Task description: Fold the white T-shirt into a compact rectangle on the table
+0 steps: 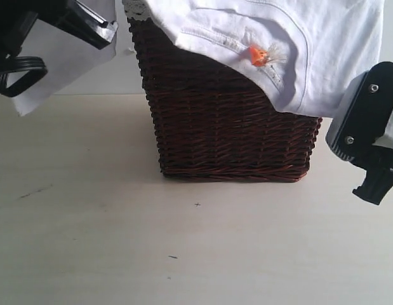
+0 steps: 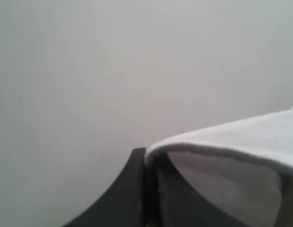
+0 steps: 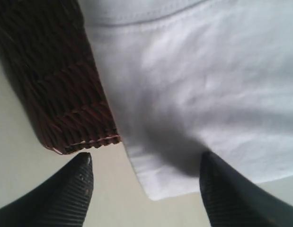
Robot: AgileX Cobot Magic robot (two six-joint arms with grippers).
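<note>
The white T-shirt (image 1: 310, 38) hangs over the top of a brown wicker basket, and its orange neck tag (image 1: 258, 56) shows on the front. At the upper left, my left gripper (image 1: 88, 25) holds up a flap of the shirt's white cloth (image 1: 56, 70). In the left wrist view that gripper (image 2: 146, 153) is shut on a fold of the shirt (image 2: 241, 137). My right gripper (image 1: 374, 184) hangs beside the basket's right end. It stands open (image 3: 146, 161), its fingertips either side of the shirt's lower corner (image 3: 208, 71) without touching it.
The wicker basket (image 1: 228, 133) stands on the pale cream table (image 1: 183, 254), towards the back; its corner (image 3: 56, 80) lies close to my right gripper's fingers. A lace lining edge (image 1: 136, 9) peeks out at the basket's top left.
</note>
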